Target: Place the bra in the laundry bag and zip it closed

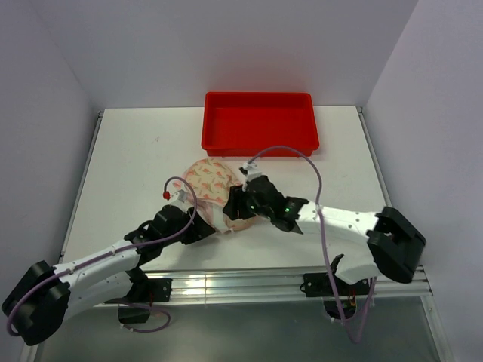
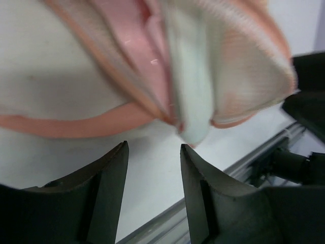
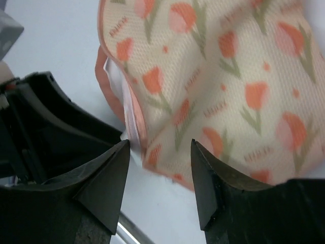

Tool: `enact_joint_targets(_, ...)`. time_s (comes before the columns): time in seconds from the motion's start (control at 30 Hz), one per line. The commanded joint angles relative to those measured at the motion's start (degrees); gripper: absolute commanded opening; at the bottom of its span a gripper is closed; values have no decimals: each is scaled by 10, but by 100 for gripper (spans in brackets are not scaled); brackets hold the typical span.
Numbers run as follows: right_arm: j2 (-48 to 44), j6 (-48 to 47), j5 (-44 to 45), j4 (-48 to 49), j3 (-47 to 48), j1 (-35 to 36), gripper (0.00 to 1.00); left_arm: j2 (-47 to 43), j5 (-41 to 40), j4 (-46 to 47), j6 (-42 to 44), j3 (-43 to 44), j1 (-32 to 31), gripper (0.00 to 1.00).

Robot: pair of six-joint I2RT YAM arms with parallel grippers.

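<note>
Overhead view, lower left: the left arm reaches in diagonally across the white table [image 1: 128, 173], a purple cable [image 1: 186, 197] looping above its wrist. The left gripper [image 1: 205, 226] sits at the lower left edge of the laundry bag [image 1: 207, 181]. In the left wrist view its fingers [image 2: 114, 168] stand moderately apart with nothing between them. The bag's edge hangs just beyond the tips, not gripped.

Centre: the bag lies flat on the table, just left of the middle, well short of the metal rail [image 1: 226, 283] at the near edge. Its mouth is unzipped. The left wrist view shows the pink edging [image 2: 76, 127] parted, the pink bra inside, and a pale fabric piece [image 2: 190, 91] lying in the opening.

Right of centre: the right gripper [image 1: 235, 207] meets the bag's lower right edge, close to the left gripper. Its fingers [image 3: 114, 173] are likewise spread and hold nothing, with the printed fabric just past the tips.

Upper centre: a red tray [image 1: 260, 149] rests near the bag's far side, apart from it. A second cable [image 1: 302, 154] arches in front of the tray.
</note>
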Motion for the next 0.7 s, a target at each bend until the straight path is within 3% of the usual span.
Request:
enact_joint_targets(0.0, -74, 84, 25, 55, -79, 4, 57, 11, 39, 130, -12, 2, -9, 52)
enact_joint_targets(0.2, -127, 165, 33, 139, -210, -8, 55, 41, 63, 164, -1, 3, -13, 52)
enact_joint_targets(0.43, -89, 224, -43, 240, -250, -44, 58, 85, 36, 168, 16, 27, -14, 47)
enact_joint_targets(0.53, -73, 248, -55, 286, -269, -60, 65, 105, 35, 175, 18, 32, -14, 42)
enact_joint_targets(0.67, -25, 269, -93, 328, -271, -74, 66, 113, 25, 176, 22, 30, -14, 32)
